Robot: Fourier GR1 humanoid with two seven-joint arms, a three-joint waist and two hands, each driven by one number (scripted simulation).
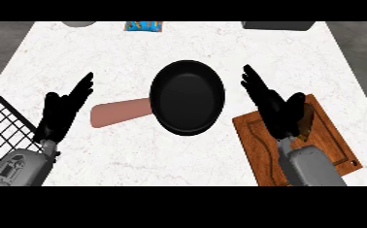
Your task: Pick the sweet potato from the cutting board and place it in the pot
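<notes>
White marbled counter (215, 42), dark grey floor (351, 33)

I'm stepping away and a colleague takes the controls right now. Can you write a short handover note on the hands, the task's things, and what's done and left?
Left hand: open, fingers straight, resting over the counter at the left, holding nothing.
Right hand: open, fingers straight, above the cutting board, holding nothing.
Pot: black, with a reddish-brown handle pointing left, mid-counter, nothing in it.
Sweet potato: only a brown sliver shows beside the right hand, on the board; the hand mostly hides it.
Done: nothing visibly yet.
Left: close the right hand on the sweet potato, lift it, carry it left and set it in the pot.
</notes>
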